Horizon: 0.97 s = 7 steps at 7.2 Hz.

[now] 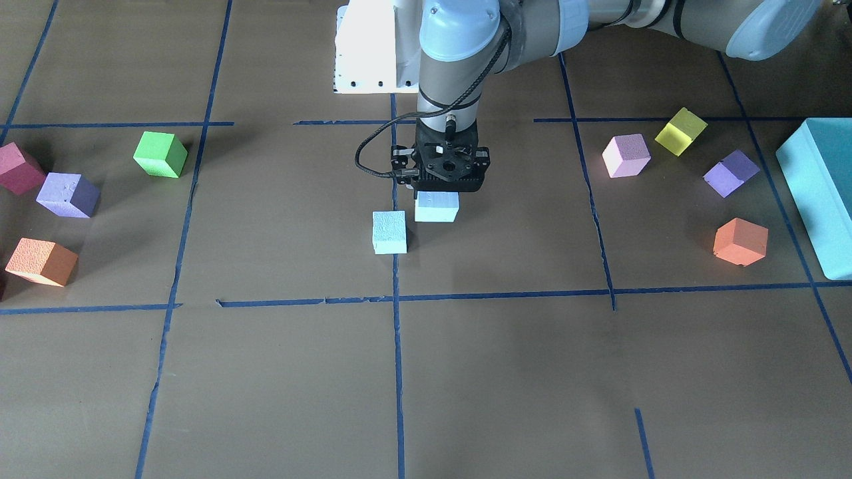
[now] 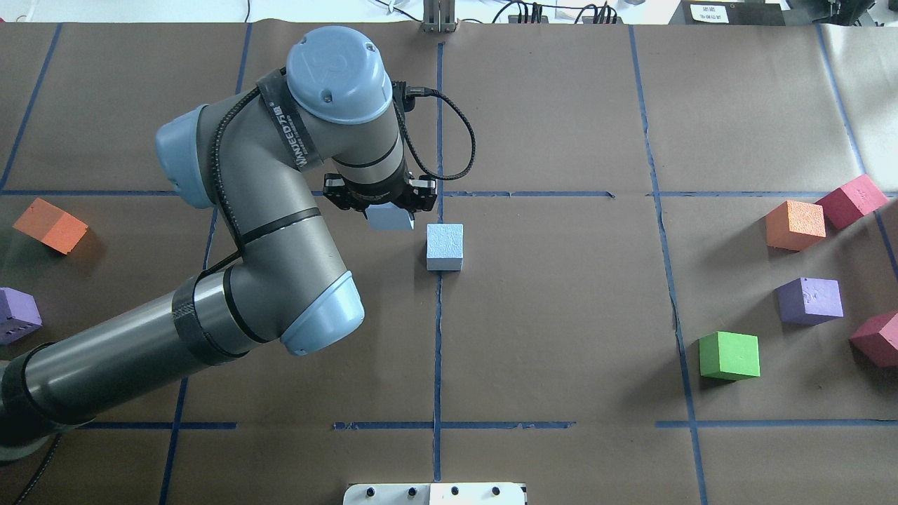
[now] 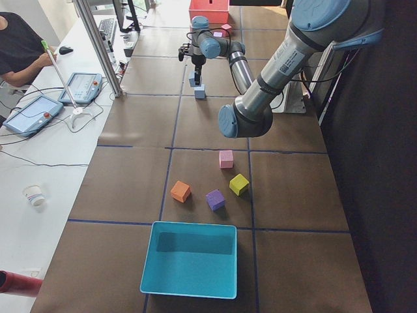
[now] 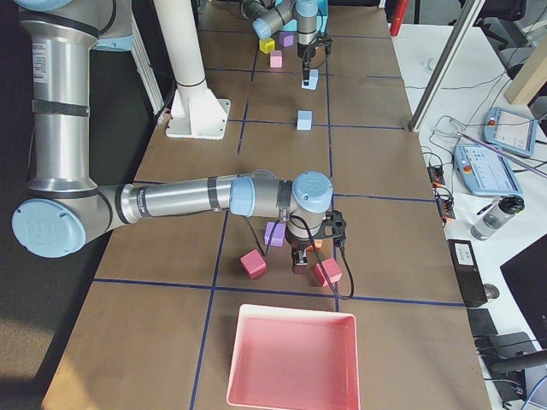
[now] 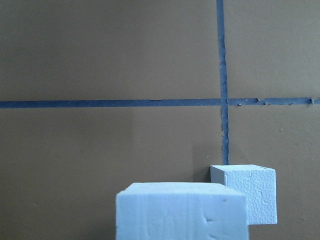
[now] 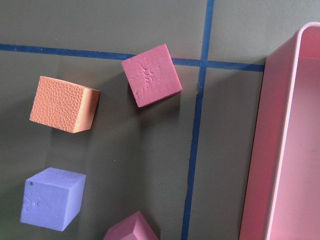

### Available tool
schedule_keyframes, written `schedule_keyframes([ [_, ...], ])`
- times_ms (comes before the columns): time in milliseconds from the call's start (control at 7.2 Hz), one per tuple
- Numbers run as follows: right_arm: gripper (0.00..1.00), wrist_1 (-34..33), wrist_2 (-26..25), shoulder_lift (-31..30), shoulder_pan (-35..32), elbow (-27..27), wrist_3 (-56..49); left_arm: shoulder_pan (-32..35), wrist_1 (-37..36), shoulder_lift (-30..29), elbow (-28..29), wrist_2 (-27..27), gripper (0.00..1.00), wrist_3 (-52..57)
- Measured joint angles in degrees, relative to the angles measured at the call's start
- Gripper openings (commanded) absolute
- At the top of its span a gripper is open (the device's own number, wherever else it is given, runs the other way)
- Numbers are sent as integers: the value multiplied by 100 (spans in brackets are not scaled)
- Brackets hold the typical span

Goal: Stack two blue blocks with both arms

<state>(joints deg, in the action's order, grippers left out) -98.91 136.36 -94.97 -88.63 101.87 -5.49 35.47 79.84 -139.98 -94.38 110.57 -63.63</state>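
The left gripper (image 1: 437, 197) has its fingers clamped on one pale-blue foam cube (image 1: 436, 207), so crossing too low could shove the other pale-blue foam cube (image 1: 389, 232) away.

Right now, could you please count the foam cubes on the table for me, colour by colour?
Blue cube: 1
Orange cubes: 2
Purple cubes: 2
Red cubes: 2
Green cube: 1
Yellow cube: 1
Pink cube: 1
Total: 10
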Motion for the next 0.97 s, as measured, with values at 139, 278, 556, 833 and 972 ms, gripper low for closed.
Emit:
schedule_keyframes([
  [139,100,294,3,-46,-54,-176,9,-66,49,-153,212,-7,0,-13],
  [278,100,579,17,-75,-103,-370,18,-126,224,-267,471,-50,0,-76],
  [556,100,834,56,-88,-169,-546,73,-238,705,-347,930,-186,0,-244],
  [833,100,869,80,-86,-186,-562,125,-387,825,-416,1106,-277,0,-444],
  [972,100,872,87,-81,-189,-562,138,-450,836,-484,1204,-322,2,-511],
])
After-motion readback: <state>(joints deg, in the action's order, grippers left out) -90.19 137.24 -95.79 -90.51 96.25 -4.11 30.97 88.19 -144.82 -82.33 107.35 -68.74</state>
